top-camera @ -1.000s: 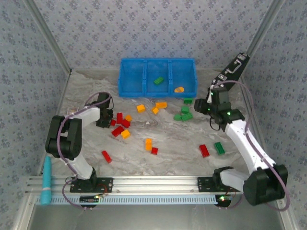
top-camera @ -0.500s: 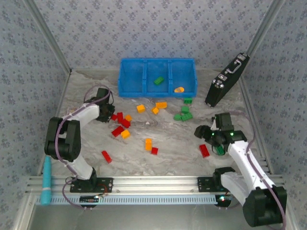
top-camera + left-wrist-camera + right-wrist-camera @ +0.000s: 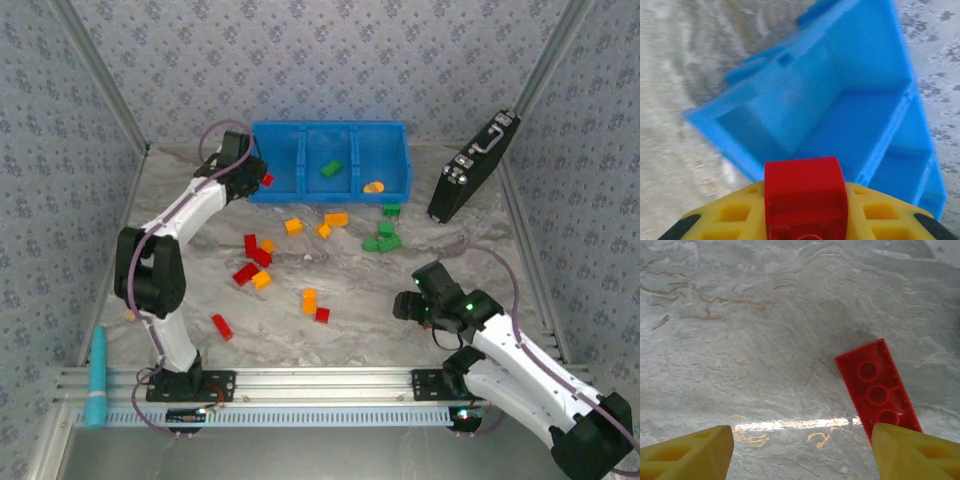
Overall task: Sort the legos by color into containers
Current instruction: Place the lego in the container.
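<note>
**Delivery at the bin:** the left gripper hangs at the 11 o'clock corner of the marbled table. Its claw is pinched narrow on a red brick, right at the left end of the blue bin, which stands at 12 o'clock. A second ago that arm was down among the red pile, left of centre toward 9 o'clock. It has since carried the brick up to the bin. The left wrist view looks past the brick into the end compartment, bare as far as it shows. A release there looks like the next step, starting a red section beside the green brick in the middle compartment and the orange brick in the right one.

The right gripper has swung from beside the black case at 2 o'clock back to about 5 o'clock. Its claw has spread wide with nothing in it, and a long red brick lies on the table by one fingertip — probably the next pick. Loose bricks in all three colours dot the centre, so most of the sorting is undone.

No brand, label or lettering can be read on the bin, bricks or case.
</note>
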Controlling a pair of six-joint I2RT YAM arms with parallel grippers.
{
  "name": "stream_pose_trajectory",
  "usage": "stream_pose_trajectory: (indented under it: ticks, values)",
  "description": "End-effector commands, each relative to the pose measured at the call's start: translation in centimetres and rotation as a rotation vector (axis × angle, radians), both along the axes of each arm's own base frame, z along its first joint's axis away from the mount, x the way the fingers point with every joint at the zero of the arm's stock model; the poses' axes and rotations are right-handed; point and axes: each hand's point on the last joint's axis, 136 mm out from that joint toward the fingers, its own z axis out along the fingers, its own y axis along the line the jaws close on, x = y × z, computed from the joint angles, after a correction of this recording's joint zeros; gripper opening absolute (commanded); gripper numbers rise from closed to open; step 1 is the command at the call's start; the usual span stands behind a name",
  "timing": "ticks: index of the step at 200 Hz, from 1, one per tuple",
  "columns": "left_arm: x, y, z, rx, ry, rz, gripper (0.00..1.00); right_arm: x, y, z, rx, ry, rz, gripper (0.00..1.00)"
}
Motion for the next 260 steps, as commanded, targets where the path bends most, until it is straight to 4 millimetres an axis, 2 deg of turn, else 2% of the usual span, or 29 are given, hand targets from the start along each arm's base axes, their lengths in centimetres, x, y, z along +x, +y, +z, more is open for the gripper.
stream_pose_trajectory:
  ticks: [1, 22, 51, 86, 95, 100, 106, 141, 188, 240, 260]
  values:
    - [2.4, -1.6, 1.3, -0.024, -0.051, -0.030, 0.16, -0.4, -2.0, -0.4, -0.096, 0.006, -0.083, 0.76]
    - [4.0, -2.4, 0.7, -0.025, -0.054, -0.037, 0.16, -1.2, -3.3, -1.0, -0.128, 0.047, -0.181, 0.76]
    - [5.7, -3.6, -0.9, -0.054, -0.038, -0.051, 0.17, -1.1, -3.2, -1.6, -0.118, 0.059, -0.219, 0.76]
    - [7.6, -4.3, -1.3, -0.039, -0.055, -0.064, 0.20, -0.9, -3.4, -1.6, -0.146, 0.086, -0.228, 0.77]
    - [8.1, -4.3, -1.5, -0.034, -0.054, -0.063, 0.23, -0.8, -3.4, -1.6, -0.146, 0.095, -0.229, 0.77]
    - [8.1, -4.3, -2.2, -0.030, -0.038, -0.064, 0.24, -0.6, -3.4, -1.7, -0.146, 0.100, -0.230, 0.77]
    - [8.7, -4.5, -1.4, -0.039, -0.057, -0.066, 0.26, -0.5, -3.4, -1.8, -0.147, 0.107, -0.232, 0.77]
    - [9.8, -4.9, -2.2, -0.036, -0.048, -0.092, 0.42, 0.3, -3.4, -2.2, -0.156, 0.135, -0.230, 0.77]
    - [10.3, -4.7, -0.3, 0.001, -0.095, -0.125, 0.60, 0.6, -3.5, -3.4, -0.136, 0.170, -0.225, 0.75]
    - [9.6, -4.2, 3.1, 0.020, -0.143, -0.143, 0.63, 0.2, -2.7, -5.0, -0.110, 0.216, -0.174, 0.71]
    - [9.0, -3.8, 4.7, 0.034, -0.163, -0.146, 0.64, 0.1, -2.4, -4.8, -0.099, 0.206, -0.174, 0.68]
